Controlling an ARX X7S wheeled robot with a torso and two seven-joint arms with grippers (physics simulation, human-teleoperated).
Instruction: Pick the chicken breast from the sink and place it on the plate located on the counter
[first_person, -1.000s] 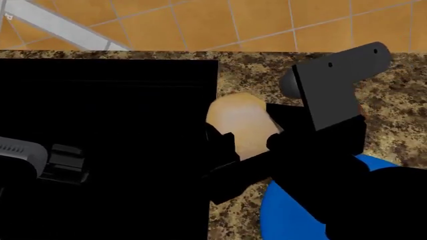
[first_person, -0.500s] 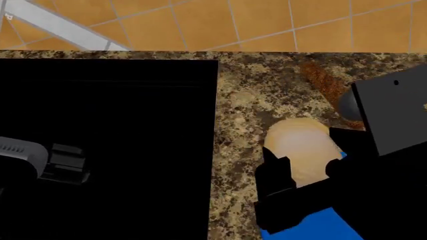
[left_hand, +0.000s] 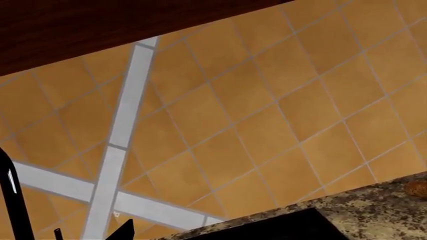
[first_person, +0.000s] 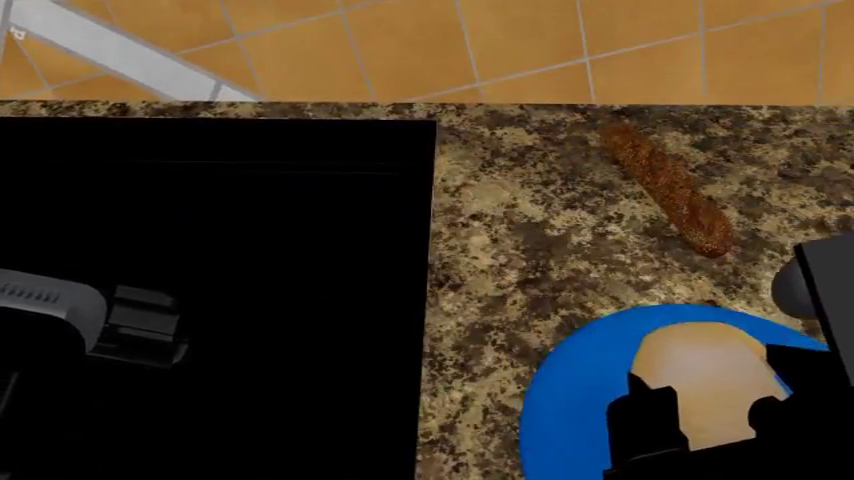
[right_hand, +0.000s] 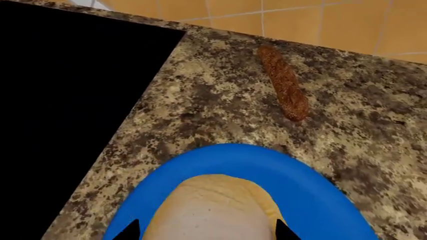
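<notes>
Since the earlier head views, the right arm has carried the chicken breast (first_person: 703, 385) from beside the sink's edge across the counter (first_person: 534, 250), so that it now shows over the plate (first_person: 574, 400); the long reddish-brown loaf (first_person: 667, 190), formerly hidden behind the arm, is now exposed.

Reading from left to right in the head view, we find first the left gripper (first_person: 140, 325) over the sink (first_person: 214, 250). We cannot tell from these views whether it is open or closed; nothing shows in it, and its wrist camera sees only tiled wall, the faucet (left_hand: 13, 195) and a strip of counter. The basin itself renders as uniform black, with no contents visible.

To the right of the sink lies the granite counter, with the loaf near the back wall, well apart from the plate. At the lower right sits the blue plate, and the chicken breast is over its middle, held between the dark fingers of the right gripper (first_person: 701, 420), which stands closed on it; the right wrist view shows one fingertip (right_hand: 130, 231) at either side of the meat.

We judge the pick and the transfer complete. What remains is the release: we cannot tell whether the chicken already touches the plate, so a short lowering may be needed before the jaws open and the arm withdraws.
</notes>
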